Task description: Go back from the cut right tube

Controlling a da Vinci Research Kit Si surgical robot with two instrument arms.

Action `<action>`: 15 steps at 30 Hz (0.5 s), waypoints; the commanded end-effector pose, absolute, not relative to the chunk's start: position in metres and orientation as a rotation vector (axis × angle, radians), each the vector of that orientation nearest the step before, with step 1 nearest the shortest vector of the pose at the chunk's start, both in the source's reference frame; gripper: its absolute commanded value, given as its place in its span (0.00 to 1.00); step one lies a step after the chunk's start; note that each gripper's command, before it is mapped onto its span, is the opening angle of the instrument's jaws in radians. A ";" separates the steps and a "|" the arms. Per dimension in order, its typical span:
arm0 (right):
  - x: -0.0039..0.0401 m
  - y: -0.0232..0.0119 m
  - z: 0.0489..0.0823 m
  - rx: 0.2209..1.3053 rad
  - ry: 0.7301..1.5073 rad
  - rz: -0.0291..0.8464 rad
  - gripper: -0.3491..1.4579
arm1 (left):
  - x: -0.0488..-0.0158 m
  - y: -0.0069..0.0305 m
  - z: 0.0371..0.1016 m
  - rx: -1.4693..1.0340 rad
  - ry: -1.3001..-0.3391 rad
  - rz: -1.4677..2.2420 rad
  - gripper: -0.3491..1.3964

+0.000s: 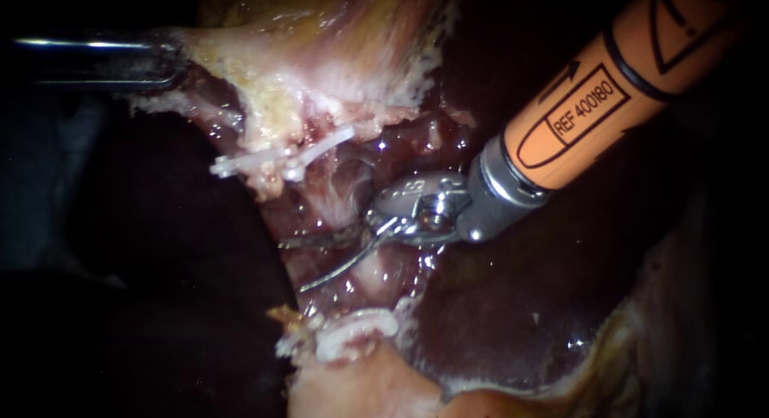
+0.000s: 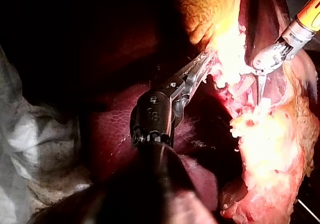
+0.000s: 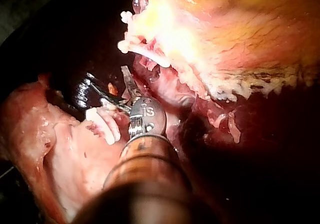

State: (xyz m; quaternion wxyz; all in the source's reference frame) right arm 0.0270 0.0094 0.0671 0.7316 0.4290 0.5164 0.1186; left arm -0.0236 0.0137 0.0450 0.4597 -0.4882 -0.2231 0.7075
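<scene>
With its blades open just beside the cut right tube (image 1: 375,275), between the white clips (image 1: 280,158), the right instrument (image 1: 290,267) should, I judge, draw straight back along its shaft without snagging tissue.

The tube (image 1: 343,195) is pale pink, wet and cut through, and its two parts stand apart. The upper part hangs just below the white upper clips (image 1: 282,158) at the yellowish fat (image 1: 264,106). The lower part rises short from the white lower clip (image 1: 356,328).
</scene>
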 end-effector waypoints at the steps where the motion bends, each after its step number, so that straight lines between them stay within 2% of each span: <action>1: 0.0272 0.0094 0.0670 0.928 1.139 0.273 0.97 | -0.0236 0.0137 0.0451 -1.202 -0.549 1.742 0.00; 6: 0.0268 0.0094 0.0669 0.891 1.153 0.264 0.98 | -0.0236 0.0137 0.0451 -1.202 -0.549 1.742 0.00; 10: 0.0244 0.0090 0.0657 0.683 1.187 0.322 0.99 | -0.0235 0.0137 0.0451 -1.203 -0.549 1.742 0.00; 12: 0.0229 0.0087 0.0649 0.625 1.191 0.327 0.99 | -0.0235 0.0137 0.0451 -1.203 -0.550 1.743 0.00; 15: 0.0203 0.0087 0.0633 0.535 1.135 0.324 0.99 | -0.0234 0.0137 0.0452 -1.203 -0.550 1.743 0.00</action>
